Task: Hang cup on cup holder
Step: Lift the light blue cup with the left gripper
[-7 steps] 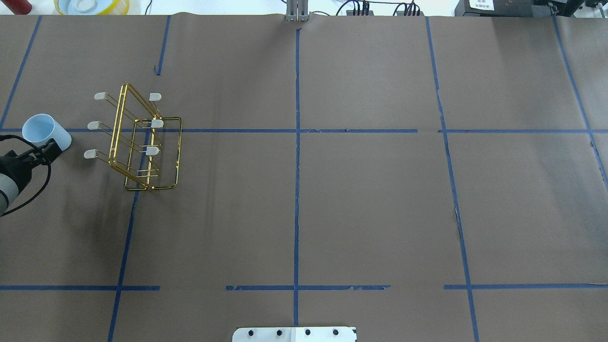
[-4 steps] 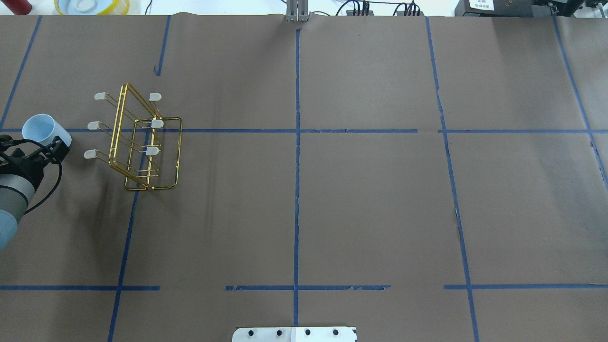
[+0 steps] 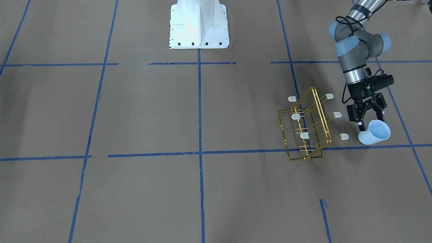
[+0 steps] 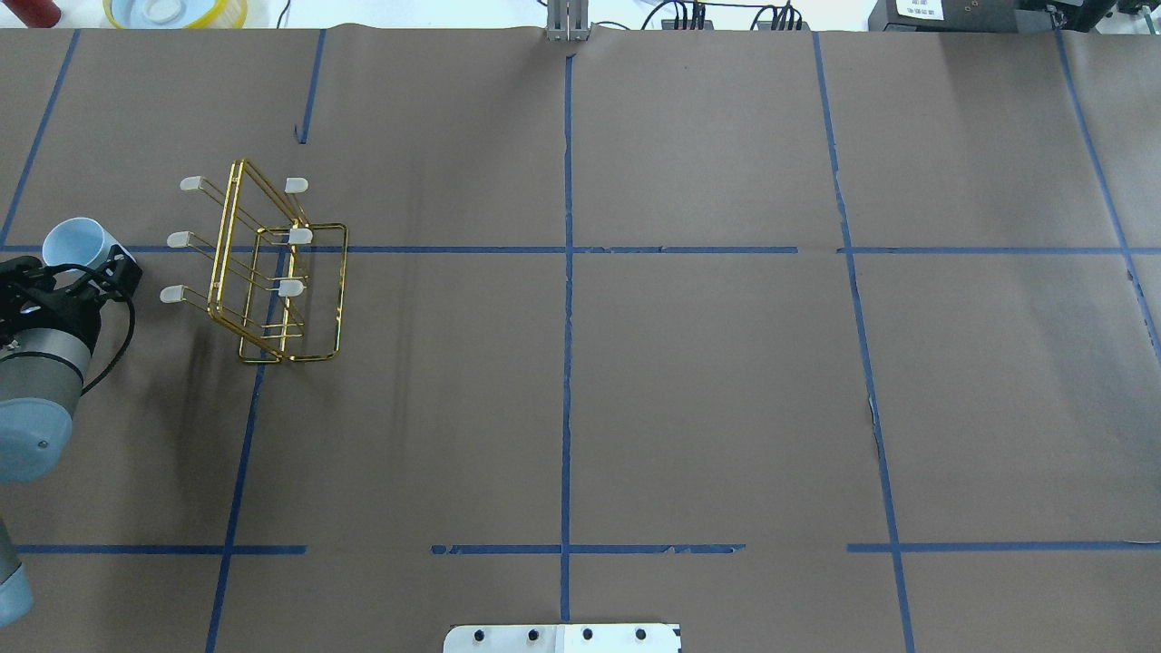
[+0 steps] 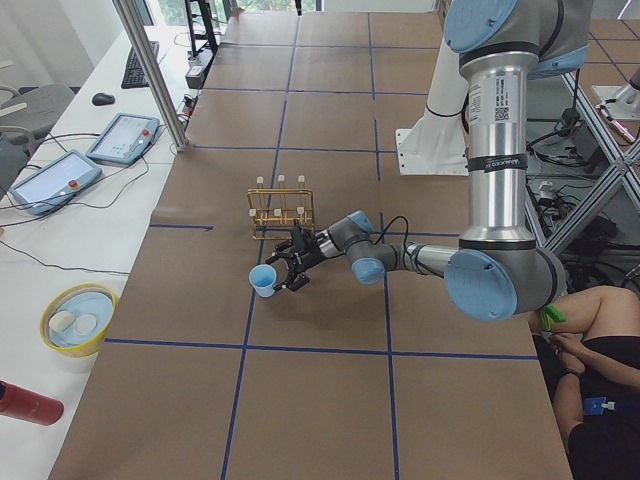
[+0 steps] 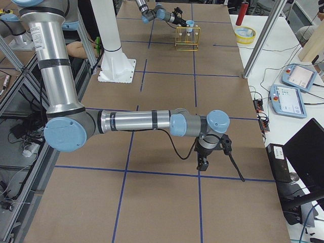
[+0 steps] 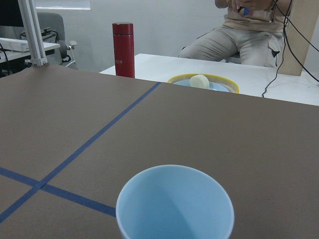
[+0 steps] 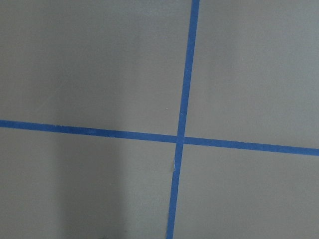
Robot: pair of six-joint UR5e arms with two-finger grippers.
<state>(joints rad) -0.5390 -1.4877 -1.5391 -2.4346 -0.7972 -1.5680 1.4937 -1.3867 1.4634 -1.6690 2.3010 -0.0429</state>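
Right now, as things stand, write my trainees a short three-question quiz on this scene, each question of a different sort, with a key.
1. True or false: the cup already hangs on the cup holder.
2. Which is at the cup? A) the left hand B) the right hand
3. How many capped prongs does the cup holder have?
Key: 1 false; 2 A; 3 six.

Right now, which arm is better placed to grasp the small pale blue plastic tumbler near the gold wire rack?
Left. The left gripper is open right at the pale blue plastic tumbler; the right gripper hangs far away.
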